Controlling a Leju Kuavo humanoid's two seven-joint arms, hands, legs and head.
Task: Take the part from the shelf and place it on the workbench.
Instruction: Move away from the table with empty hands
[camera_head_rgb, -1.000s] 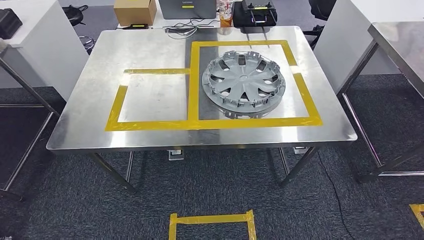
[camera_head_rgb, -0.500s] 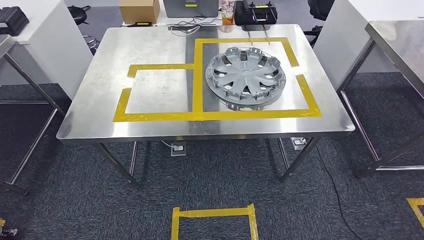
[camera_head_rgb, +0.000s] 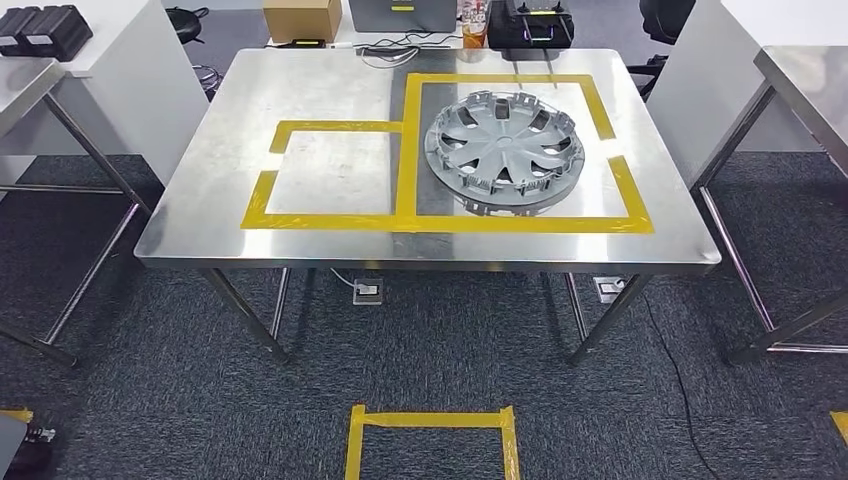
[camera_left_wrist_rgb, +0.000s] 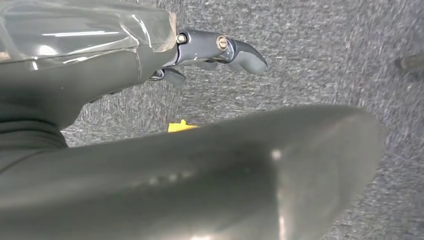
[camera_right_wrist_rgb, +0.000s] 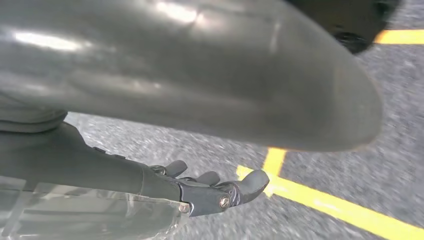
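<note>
Both hands hang low over the dark carpet, well apart from the part: the left hand (camera_left_wrist_rgb: 220, 50) and the right hand (camera_right_wrist_rgb: 215, 190) each show loosely curved fingers with nothing between them. On the workbench (camera_head_rgb: 300, 110), the grey wheel cover (camera_head_rgb: 504, 150) lies flat inside the larger of two yellow tape outlines (camera_head_rgb: 405, 150), toward the bench's right side.

Left hand (camera_left_wrist_rgb: 220, 50): thick thumb up close hid most of the carpet beyond; only a scrap of yellow floor tape (camera_left_wrist_rgb: 182, 126) showed past it. Right hand (camera_right_wrist_rgb: 220, 192): fingertips fairly sharp, grip empty. Cardboard box (camera_head_rgb: 302, 18) cut off by the head view's far edge.
</note>
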